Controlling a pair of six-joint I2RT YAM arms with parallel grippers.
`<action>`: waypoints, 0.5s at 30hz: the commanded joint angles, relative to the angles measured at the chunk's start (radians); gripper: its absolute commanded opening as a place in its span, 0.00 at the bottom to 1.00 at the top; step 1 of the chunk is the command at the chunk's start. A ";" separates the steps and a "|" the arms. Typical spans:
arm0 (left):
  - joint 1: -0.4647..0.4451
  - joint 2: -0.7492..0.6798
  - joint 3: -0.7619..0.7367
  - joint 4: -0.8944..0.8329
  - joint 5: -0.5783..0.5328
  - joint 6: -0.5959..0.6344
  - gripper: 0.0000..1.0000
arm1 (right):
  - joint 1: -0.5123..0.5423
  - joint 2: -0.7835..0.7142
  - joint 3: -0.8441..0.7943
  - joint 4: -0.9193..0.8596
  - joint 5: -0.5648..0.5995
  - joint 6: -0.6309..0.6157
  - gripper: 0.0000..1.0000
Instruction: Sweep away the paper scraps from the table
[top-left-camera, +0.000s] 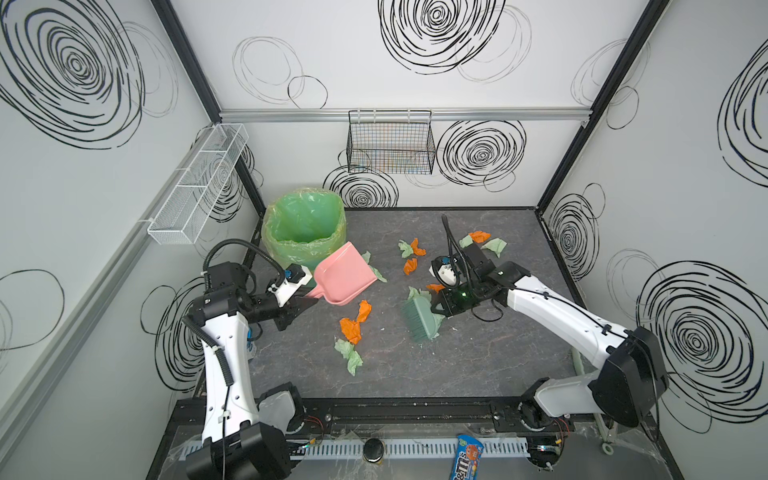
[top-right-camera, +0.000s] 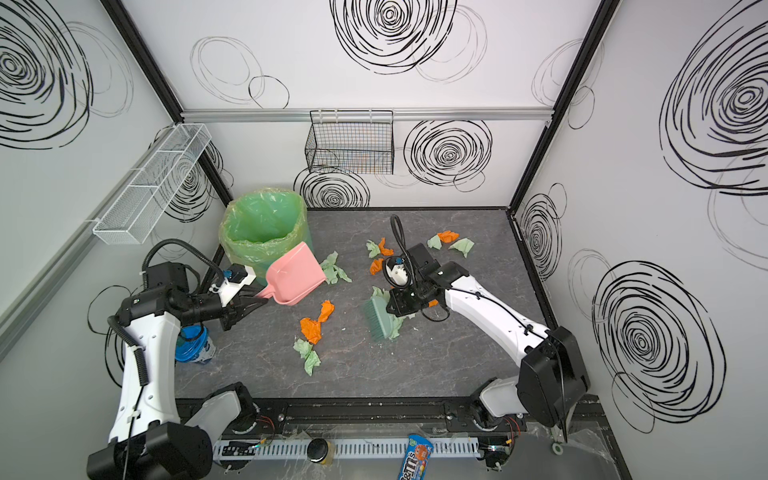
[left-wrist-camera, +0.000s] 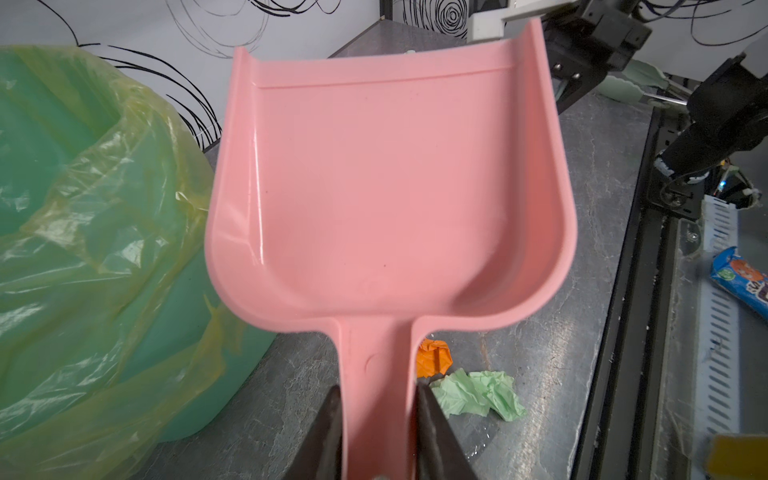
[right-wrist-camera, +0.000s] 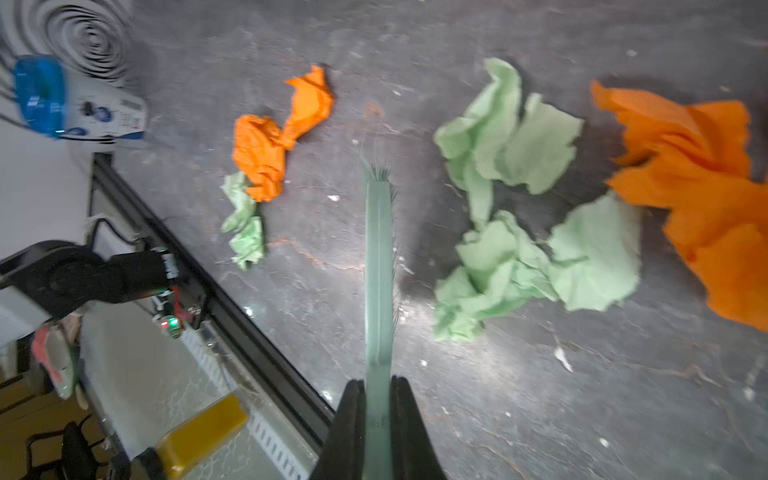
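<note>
Sweeping step, early; left gripper (left-wrist-camera: 377, 388) clamped on empty pink dustpan (left-wrist-camera: 390, 187) beside bin (top-left-camera: 305, 226); right gripper (right-wrist-camera: 377, 380) clamped on green brush (right-wrist-camera: 378, 249); paper scraps (top-left-camera: 351, 330) scattered across table (top-left-camera: 415, 374); next, likely: lower pan to table, brush nearest scraps in.

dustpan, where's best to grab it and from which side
Grip the dustpan by its narrow flat handle, coming in from the handle end, opposite the open lip. The rest is too wide for the jaws; the handle fits between them, as the left gripper shows.
</note>
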 joint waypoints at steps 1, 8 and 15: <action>0.014 0.004 -0.007 -0.021 0.054 0.025 0.00 | 0.091 -0.006 0.029 0.144 -0.151 0.070 0.00; 0.030 0.025 -0.005 -0.051 0.077 0.042 0.00 | 0.281 0.123 0.038 0.499 -0.286 0.259 0.00; 0.061 0.035 0.006 -0.087 0.084 0.085 0.00 | 0.335 0.280 0.088 0.674 -0.320 0.341 0.00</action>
